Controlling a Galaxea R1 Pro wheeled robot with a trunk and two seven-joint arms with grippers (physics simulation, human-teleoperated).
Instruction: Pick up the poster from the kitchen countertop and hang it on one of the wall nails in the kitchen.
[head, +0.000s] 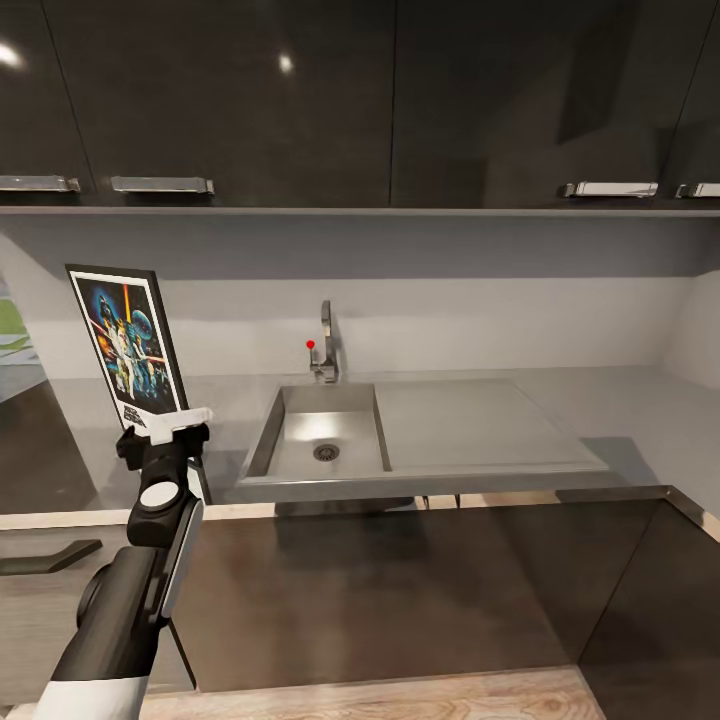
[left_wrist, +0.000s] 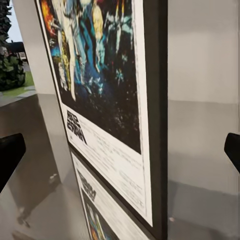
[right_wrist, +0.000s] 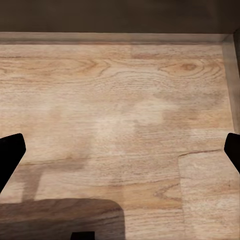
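On the pale grey worktop (head: 480, 420), left of the sink (head: 320, 440), stands upright the poster (head: 130, 345), black-framed, white-bordered, dark blue artwork, between fingers of the open left tool (head: 165, 430); right tool (right_wrist: 120, 150) open over wood floor (right_wrist: 120, 100).

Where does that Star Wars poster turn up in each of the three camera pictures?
Head view: the poster stands upright at the left on the pale kitchen countertop, just beyond the left claw.
Left wrist view: it is close up, seen at a slant, between the claw's two dark fingers.
Right wrist view: not in it; that camera faces the wood floor.
Shared landmark: the glossy countertop, mirroring the poster.
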